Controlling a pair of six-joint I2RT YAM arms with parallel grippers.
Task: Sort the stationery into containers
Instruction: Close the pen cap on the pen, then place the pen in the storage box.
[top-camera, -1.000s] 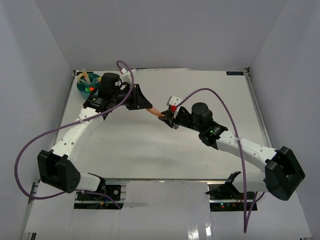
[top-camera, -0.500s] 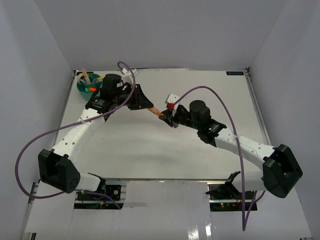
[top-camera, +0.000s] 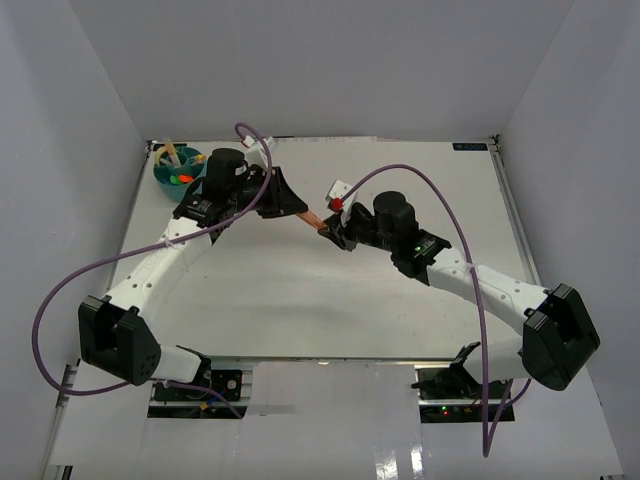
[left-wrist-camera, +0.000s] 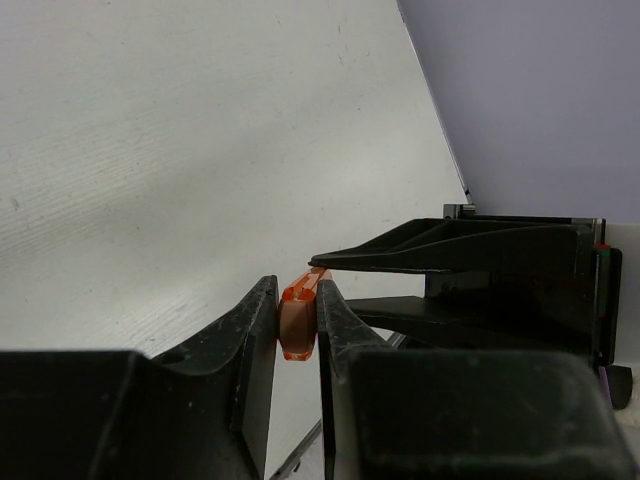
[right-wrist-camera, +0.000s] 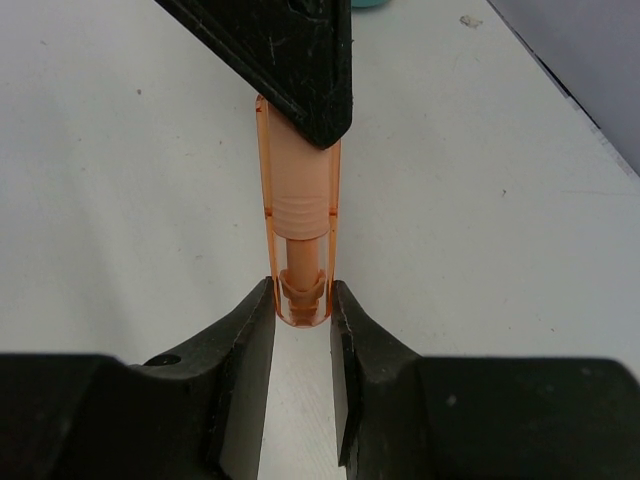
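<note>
An orange translucent pen (top-camera: 313, 220) hangs above the table's middle, held at both ends. My left gripper (top-camera: 301, 213) is shut on one end, which shows orange between its jaws in the left wrist view (left-wrist-camera: 298, 318). My right gripper (top-camera: 330, 231) is shut on the other, rounded end (right-wrist-camera: 300, 290); its jaws touch both sides of the tip. The left gripper's black finger (right-wrist-camera: 290, 50) covers the pen's far part in the right wrist view. The teal organiser (top-camera: 166, 177) stands at the far left corner, behind the left wrist, with pale pens and orange and green items in it.
Purple cables (top-camera: 250, 135) loop over both arms. White walls close the table on the left, back and right. The table's right edge (top-camera: 515, 215) runs along a dark rail. A sliver of the teal organiser (right-wrist-camera: 370, 3) shows at the top of the right wrist view.
Both grippers, joined by the orange pen, have shifted slightly toward the far side. The right arm has stretched a little further in. Both grips stay the same.
</note>
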